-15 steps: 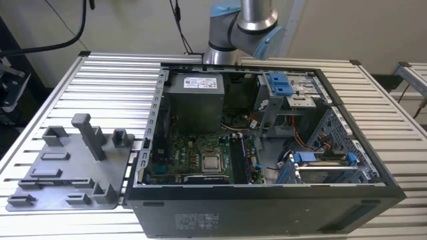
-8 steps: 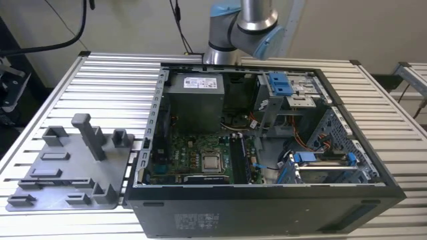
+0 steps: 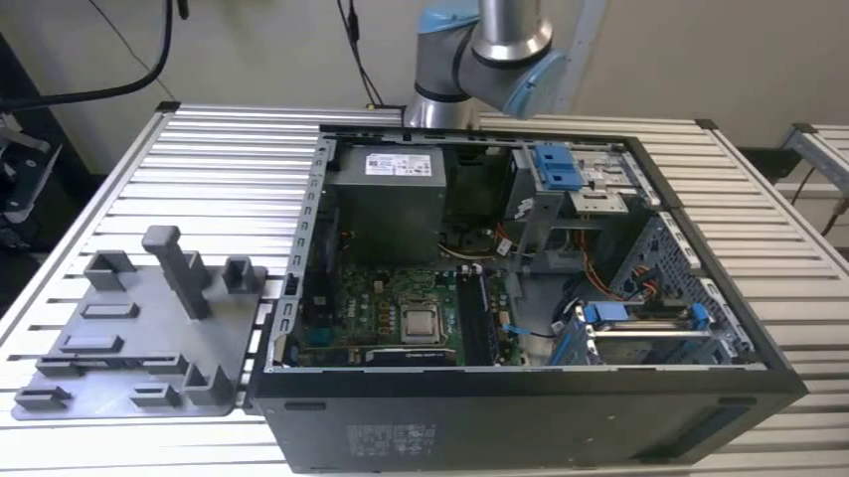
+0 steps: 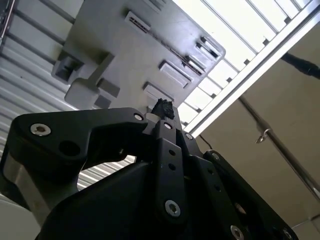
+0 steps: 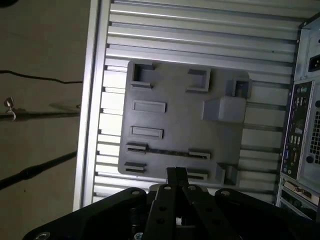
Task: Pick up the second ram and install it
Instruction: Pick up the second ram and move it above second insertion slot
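One end effector [image 5: 176, 172], fingers together, empty, well apart from slotted second ram [image 3: 468, 316].

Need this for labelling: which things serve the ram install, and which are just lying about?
Job: pincer, shut above the grey tray; the second ram, apparently the dark strip standing in it; motherboard in the open case.
Lying about: power supply; blue drive bracket; dark pole off the table.

Glare on table [image 4: 240, 35], gripper [image 4: 163, 109] in shadow
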`<state>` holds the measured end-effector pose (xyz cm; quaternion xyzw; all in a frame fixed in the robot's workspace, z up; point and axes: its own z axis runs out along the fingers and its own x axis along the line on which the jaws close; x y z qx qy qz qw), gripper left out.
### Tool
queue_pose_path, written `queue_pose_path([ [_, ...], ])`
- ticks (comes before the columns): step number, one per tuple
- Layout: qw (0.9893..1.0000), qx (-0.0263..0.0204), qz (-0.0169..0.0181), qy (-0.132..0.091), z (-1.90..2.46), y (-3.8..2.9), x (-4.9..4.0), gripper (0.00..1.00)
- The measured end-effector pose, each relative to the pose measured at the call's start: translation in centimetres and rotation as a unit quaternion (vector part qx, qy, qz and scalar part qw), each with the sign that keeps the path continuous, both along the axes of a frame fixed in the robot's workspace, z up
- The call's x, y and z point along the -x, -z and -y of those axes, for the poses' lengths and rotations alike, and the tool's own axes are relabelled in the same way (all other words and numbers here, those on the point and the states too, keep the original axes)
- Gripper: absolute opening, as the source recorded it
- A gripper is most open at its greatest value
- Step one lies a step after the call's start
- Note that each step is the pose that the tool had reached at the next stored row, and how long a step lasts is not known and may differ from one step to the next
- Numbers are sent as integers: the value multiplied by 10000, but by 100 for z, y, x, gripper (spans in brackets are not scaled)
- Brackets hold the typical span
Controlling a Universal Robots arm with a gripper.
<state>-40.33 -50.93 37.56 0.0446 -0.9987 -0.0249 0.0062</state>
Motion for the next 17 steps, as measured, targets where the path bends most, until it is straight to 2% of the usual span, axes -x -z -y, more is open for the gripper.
queue_pose_path([
  [9, 9997, 2, 0, -233, 0, 0, 0, 11],
  [17, 9985, 2, 0, -555, 0, 0, 0, 11],
])
